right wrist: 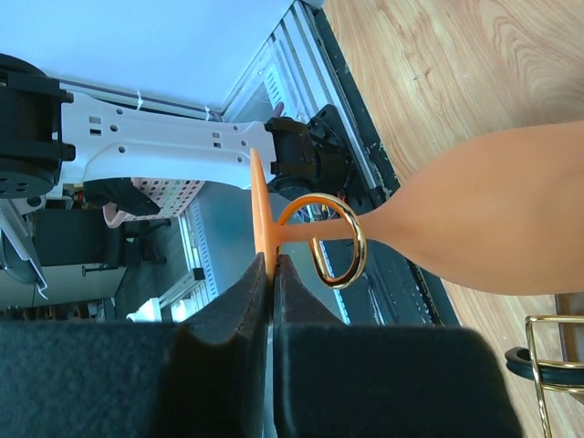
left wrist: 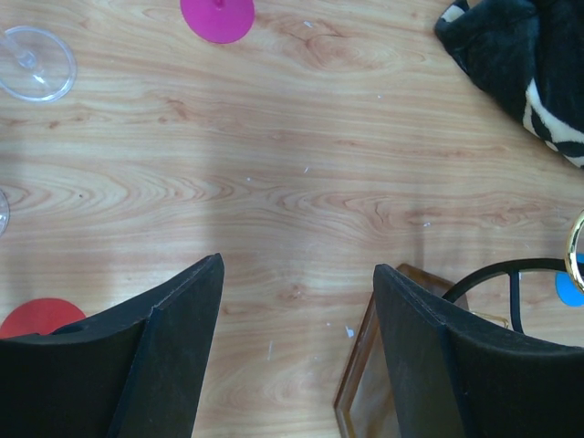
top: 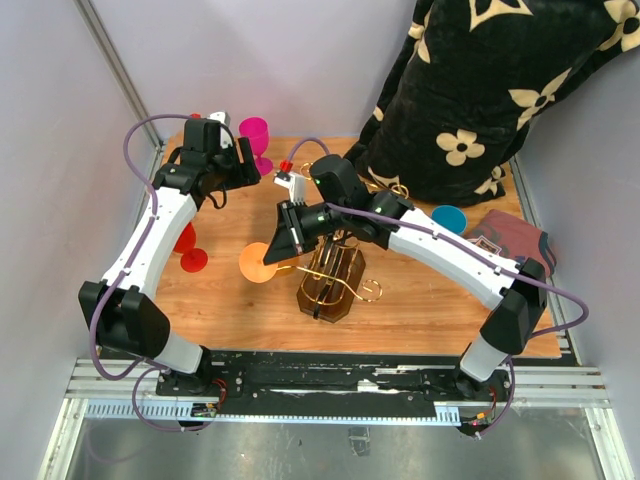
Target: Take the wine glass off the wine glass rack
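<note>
Orange wine glass (right wrist: 493, 210): foot pinched in right gripper (right wrist: 272, 274), stem inside wine glass rack (right wrist: 351, 242) curl. Best drawn out through the curl's open end, level and slow. Idle left gripper (left wrist: 299, 274) gapes above bench (left wrist: 301, 182).

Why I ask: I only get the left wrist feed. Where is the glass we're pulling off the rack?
Observer: It's an orange glass, lying sideways next to the rack on the left arm's side.
Operator: Is anything holding it?
Observer: Yes, the right claw is shut on the thin edge of its foot.
Operator: Is it free of the rack?
Observer: Not yet. Its stem passes through a gold curl of the rack.
</note>
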{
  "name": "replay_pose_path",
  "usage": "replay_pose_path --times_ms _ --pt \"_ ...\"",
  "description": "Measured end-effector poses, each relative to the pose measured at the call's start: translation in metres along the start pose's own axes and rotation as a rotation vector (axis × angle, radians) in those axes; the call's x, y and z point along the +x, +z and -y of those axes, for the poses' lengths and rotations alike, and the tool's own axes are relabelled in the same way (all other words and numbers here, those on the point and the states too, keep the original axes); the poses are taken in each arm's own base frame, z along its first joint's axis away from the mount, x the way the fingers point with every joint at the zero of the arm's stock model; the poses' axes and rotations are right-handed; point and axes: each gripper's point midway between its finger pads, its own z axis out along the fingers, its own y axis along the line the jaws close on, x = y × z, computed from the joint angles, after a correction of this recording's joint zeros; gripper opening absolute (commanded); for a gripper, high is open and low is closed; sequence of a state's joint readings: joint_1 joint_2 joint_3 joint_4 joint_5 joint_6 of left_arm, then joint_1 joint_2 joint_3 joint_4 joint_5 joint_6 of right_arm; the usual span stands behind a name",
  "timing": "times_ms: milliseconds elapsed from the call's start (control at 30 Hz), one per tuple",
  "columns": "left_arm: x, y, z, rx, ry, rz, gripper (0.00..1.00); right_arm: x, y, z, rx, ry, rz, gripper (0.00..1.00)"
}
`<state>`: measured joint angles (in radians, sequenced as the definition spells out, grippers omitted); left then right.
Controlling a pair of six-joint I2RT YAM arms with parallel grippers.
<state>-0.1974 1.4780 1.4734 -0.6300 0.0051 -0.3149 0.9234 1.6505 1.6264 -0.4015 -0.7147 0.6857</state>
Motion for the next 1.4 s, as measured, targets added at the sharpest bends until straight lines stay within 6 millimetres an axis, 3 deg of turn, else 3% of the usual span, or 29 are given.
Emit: replay_pose_path --times_ms 200,433,633,800,1033,1167,1300,1400 --pt "0.000 0.000 0.001 0.004 0.000 -0.001 0.72 0.009 -0.005 -0.001 -0.008 0.015 -0.019 0.01" --pt "0.000 0.000 0.001 0.005 0.000 -0.002 0.73 0.021 -0.038 -0.001 0.015 0.026 0.013 0.01" --pt "0.001 0.000 0.003 0.014 -0.002 -0.005 0.73 0.009 -0.061 0.017 0.055 0.054 0.068 0.01" --pt "0.001 0.000 0.003 0.014 -0.003 -0.005 0.73 -0.010 -0.055 0.021 0.049 0.058 0.076 0.01" --pt "-0.001 -0.004 0.000 0.004 0.002 0.003 0.73 -0.037 -0.034 0.012 -0.036 0.047 0.074 0.01" --pt "-0.004 -0.005 -0.007 -0.016 -0.008 0.011 0.74 -0.042 -0.021 -0.013 -0.094 0.007 0.054 0.01" --pt "-0.009 -0.007 -0.018 -0.034 -0.028 0.022 0.74 -0.026 -0.015 -0.068 -0.164 -0.129 0.007 0.01" --pt "-0.013 -0.010 -0.025 -0.047 -0.041 0.035 0.74 -0.010 -0.022 -0.099 -0.168 -0.245 -0.009 0.01"
